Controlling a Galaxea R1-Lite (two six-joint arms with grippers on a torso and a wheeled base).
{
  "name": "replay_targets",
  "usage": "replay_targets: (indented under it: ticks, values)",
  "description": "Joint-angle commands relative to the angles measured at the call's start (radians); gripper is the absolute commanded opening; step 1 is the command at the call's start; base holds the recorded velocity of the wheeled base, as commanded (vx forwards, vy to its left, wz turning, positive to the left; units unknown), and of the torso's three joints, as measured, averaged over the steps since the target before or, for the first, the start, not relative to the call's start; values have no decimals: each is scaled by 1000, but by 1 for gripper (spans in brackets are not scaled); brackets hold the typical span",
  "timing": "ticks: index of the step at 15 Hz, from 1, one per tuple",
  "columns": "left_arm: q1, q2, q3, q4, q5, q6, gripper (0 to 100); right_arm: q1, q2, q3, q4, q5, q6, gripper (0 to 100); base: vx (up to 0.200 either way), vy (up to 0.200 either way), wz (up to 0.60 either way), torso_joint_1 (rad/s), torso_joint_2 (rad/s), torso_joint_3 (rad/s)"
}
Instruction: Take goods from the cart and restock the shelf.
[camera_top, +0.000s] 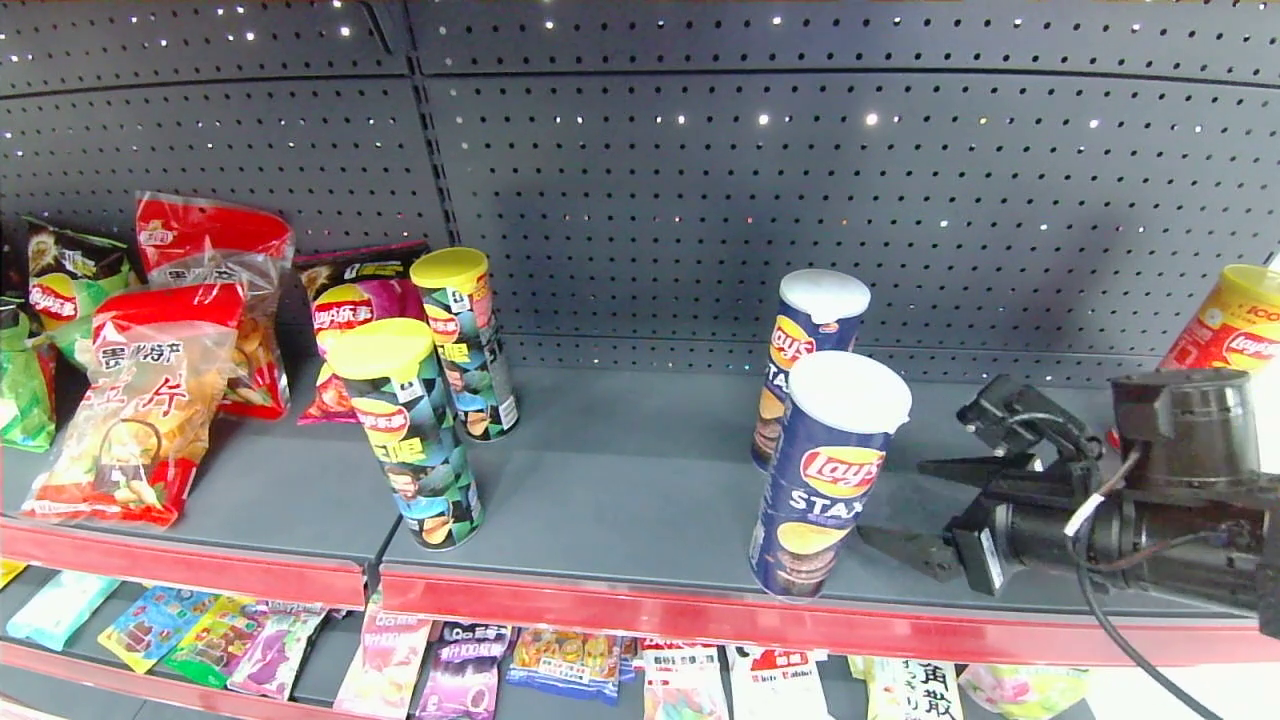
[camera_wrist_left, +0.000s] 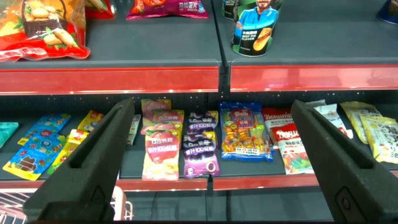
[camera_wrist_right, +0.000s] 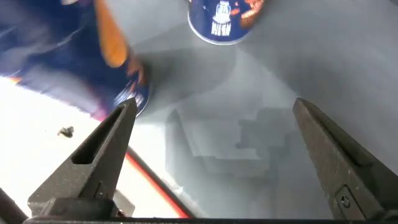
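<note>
Matt, smooth, dark-grey painted metal for the shelf deck (camera_top: 620, 470) across mid-frame; same matt finish on the perforated back panel (camera_top: 800, 200) above. Glossy red strip (camera_top: 700, 615) along the front edge, plastic by the look. Glossy printed sleeves on the blue cans (camera_top: 825, 480) right of centre, capped with smooth white plastic lids (camera_top: 850, 390); likewise shiny sleeves and yellow plastic lids (camera_top: 380, 348) on the green cans (camera_top: 415, 440) left of centre. Crinkled, glossy clear-and-red film on the snack bags (camera_top: 140, 400) at left. Shiny foil-like sachets (camera_top: 460, 670) along the bottom. Matt black hard plastic on the right end effector (camera_top: 895, 500) and the left end effector (camera_wrist_left: 211, 104), faintly grainy on the fingers (camera_wrist_left: 93, 168).
</note>
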Motion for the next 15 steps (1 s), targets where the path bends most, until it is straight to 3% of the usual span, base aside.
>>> replay_targets:
  ticks: [1, 6, 12, 15]
  values:
    - [0, 1, 0, 0, 0, 0, 100, -4, -146, 88, 2, 0, 14, 100, 0, 0, 0, 0, 0, 0]
    - [0, 1, 0, 0, 0, 0, 100, -66, -311, 158, 3, 2, 18, 100, 0, 0, 0, 0, 0, 0]
    - [0, 1, 0, 0, 0, 0, 100, -264, -697, 356, 17, 34, 41, 100, 0, 0, 0, 0, 0, 0]
    - [0, 1, 0, 0, 0, 0, 100, -329, -918, 417, 117, 29, 57, 100, 0, 0, 0, 0, 0, 0]
